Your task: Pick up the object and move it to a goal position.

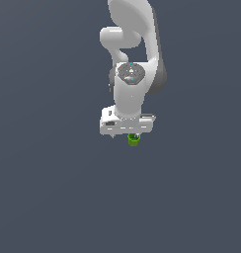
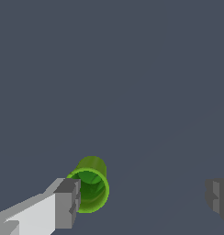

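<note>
The object is a small bright green cup-like cylinder [image 1: 133, 140] with a hollow top, standing on the dark grey floor just below the white gripper body in the exterior view. In the wrist view the cup [image 2: 90, 185] shows its open top and sits right beside one grey finger pad [image 2: 68, 203]; the other pad [image 2: 218, 197] is far off at the frame's edge. The gripper [image 2: 142, 200] is open, its jaws wide apart, and holds nothing. The cup lies off to one side of the gap, not centred. In the exterior view the fingers are hidden under the hand [image 1: 126, 125] but for their tips.
The white Panda arm [image 1: 135, 54] rises behind the hand in the exterior view. The floor [image 1: 53, 188] is a plain dark grey surface. No goal marker shows in either view.
</note>
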`<state>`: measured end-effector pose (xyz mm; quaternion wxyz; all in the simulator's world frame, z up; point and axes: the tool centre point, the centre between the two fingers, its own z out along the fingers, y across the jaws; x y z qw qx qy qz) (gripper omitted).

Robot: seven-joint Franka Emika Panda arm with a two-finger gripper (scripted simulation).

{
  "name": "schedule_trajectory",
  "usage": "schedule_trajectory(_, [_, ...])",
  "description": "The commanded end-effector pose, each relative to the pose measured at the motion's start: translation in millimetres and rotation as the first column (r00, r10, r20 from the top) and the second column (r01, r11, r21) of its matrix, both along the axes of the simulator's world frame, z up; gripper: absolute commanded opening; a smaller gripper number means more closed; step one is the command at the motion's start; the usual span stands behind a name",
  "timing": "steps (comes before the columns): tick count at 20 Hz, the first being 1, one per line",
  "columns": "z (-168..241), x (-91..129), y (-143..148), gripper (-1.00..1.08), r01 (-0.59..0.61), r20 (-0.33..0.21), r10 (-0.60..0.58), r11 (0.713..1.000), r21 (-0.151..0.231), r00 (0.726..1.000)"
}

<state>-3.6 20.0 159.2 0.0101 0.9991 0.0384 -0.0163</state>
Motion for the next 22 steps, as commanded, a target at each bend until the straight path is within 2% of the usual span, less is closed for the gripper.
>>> schedule_trajectory(1, [0.0, 0.0, 0.0, 1.0, 0.0, 0.0, 0.0, 1.0, 0.0, 1.0])
schedule_trajectory(14, [-3.1, 5.0, -11.3, 1.0, -0.008, 0.01, 0.008, 1.0, 0.012, 1.0])
schedule_trajectory(22, [-7.3, 1.6, -7.0, 1.0, 0.048, 0.011, -0.048, 0.999, 0.012, 0.999])
